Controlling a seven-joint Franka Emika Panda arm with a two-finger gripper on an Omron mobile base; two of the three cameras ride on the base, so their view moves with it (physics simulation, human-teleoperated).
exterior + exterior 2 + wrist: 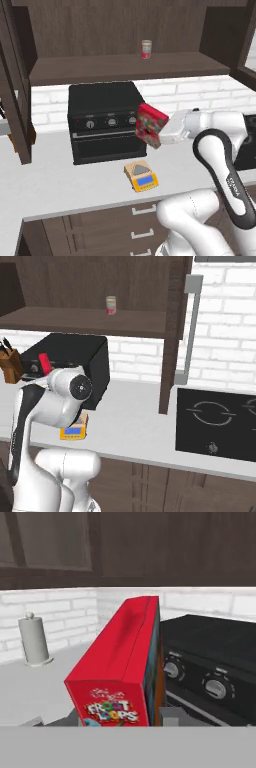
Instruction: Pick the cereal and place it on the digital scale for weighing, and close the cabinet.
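The cereal (150,125) is a flat red box with a colourful front. It hangs tilted in the air in front of the black oven, and my gripper (163,131) is shut on it from the right. In the hand view the cereal (122,672) stands close up between the fingers. A red corner of the cereal (44,363) shows behind my arm. The yellow digital scale (141,176) lies on the counter below and slightly left of the box, with nothing on its plate; the digital scale (73,430) is partly hidden by the arm. The dark cabinet (125,65) stands open, its door (172,331) swung out.
A black toaster oven (105,120) stands behind the scale. A small red-labelled can (146,49) sits on the cabinet shelf. A knife block (10,363) is at the left, a cooktop (220,421) at the right, and a paper towel holder (34,639) on the counter.
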